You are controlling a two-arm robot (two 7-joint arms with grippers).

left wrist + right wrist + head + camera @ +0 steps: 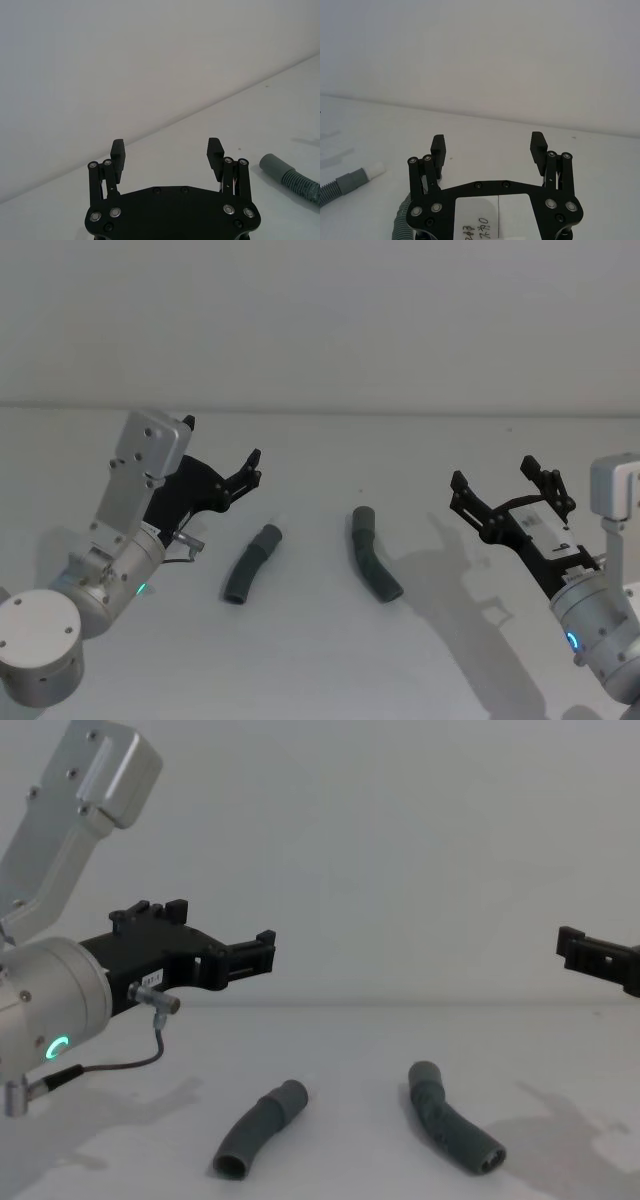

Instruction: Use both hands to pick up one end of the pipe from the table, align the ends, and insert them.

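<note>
Two short, bent, dark grey corrugated hose pieces with smooth cuffs are seen lying apart on the matte white table (320, 670). The left hose piece (252, 566) lies near the black skeletal left gripper (167, 150), the right hose piece (375, 558) nearer the right gripper (489, 145). Both grippers are held wide open, empty, above the surface. A plain pale wall (320, 320) is seen behind.

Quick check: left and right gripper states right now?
Left gripper: open, holding nothing.
Right gripper: open, holding nothing.
</note>
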